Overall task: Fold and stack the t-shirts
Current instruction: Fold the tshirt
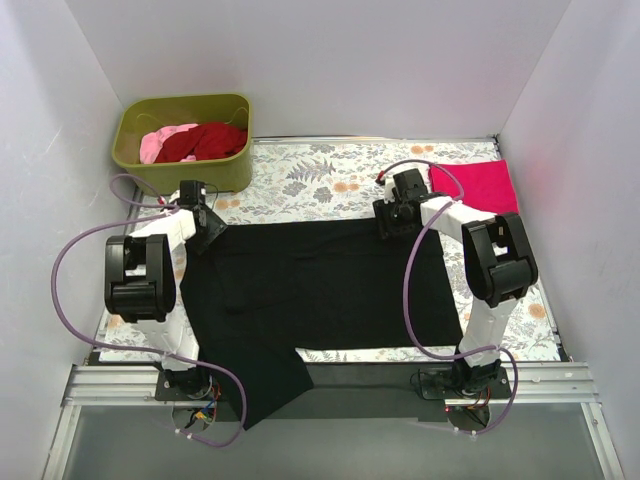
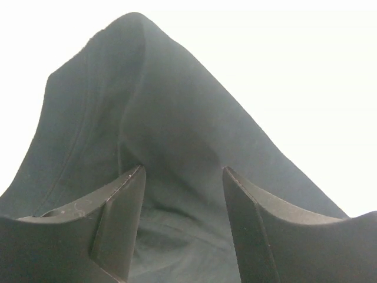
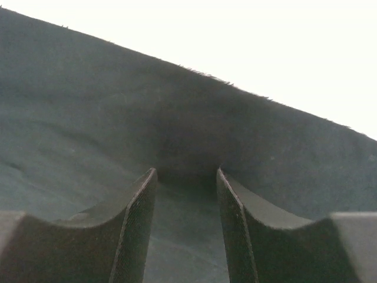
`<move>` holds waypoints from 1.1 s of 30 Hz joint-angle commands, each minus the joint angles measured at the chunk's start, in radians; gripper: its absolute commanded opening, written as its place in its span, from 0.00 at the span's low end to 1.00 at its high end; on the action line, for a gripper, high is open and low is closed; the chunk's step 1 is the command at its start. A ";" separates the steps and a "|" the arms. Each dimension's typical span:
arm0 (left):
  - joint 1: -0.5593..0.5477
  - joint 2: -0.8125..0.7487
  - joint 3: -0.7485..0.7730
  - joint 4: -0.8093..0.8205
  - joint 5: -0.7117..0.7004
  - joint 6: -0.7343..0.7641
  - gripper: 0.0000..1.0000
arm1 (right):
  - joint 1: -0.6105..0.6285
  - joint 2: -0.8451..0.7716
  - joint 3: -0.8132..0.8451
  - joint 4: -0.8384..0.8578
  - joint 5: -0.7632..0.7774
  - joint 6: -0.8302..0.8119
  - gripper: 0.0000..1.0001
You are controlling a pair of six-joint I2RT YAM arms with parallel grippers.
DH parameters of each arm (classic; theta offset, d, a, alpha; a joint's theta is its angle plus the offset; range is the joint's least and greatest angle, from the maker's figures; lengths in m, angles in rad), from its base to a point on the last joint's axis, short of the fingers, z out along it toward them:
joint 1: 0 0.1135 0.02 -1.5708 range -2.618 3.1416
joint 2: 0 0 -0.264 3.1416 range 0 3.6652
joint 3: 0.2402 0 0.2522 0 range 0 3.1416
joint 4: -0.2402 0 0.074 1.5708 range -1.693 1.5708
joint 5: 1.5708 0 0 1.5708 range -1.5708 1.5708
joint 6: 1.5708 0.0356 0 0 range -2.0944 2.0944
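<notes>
A black t-shirt (image 1: 320,290) lies spread flat across the table, its near-left part hanging over the front edge. My left gripper (image 1: 208,224) is at the shirt's far-left corner. In the left wrist view the gripper (image 2: 182,171) is open, with black cloth (image 2: 165,106) bunched between the fingers and not pinched. My right gripper (image 1: 393,222) is at the shirt's far edge, right of the middle. In the right wrist view this gripper (image 3: 185,171) is open over black cloth (image 3: 88,106). A folded magenta-pink t-shirt (image 1: 478,186) lies at the far right.
An olive-green tub (image 1: 185,172) stands at the far left with a dark red shirt (image 1: 208,142) and a pale pink shirt (image 1: 158,145) inside. The floral table cloth (image 1: 320,180) shows beyond the black shirt. White walls close in on three sides.
</notes>
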 commanded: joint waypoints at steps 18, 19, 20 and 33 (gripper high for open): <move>0.042 0.106 0.187 0.013 0.030 -0.123 0.67 | -0.082 0.208 0.350 -0.017 -0.079 0.073 0.46; 0.042 0.062 0.170 0.010 0.030 -0.123 0.71 | -0.082 0.179 0.332 -0.017 -0.079 0.073 0.46; 0.042 -0.019 0.132 -0.013 0.029 -0.125 0.72 | -0.082 0.147 0.304 -0.018 -0.081 0.073 0.46; 0.016 -0.589 -0.117 -0.476 -0.071 -0.139 0.73 | -0.146 -0.499 -0.221 -0.093 -0.050 0.217 0.64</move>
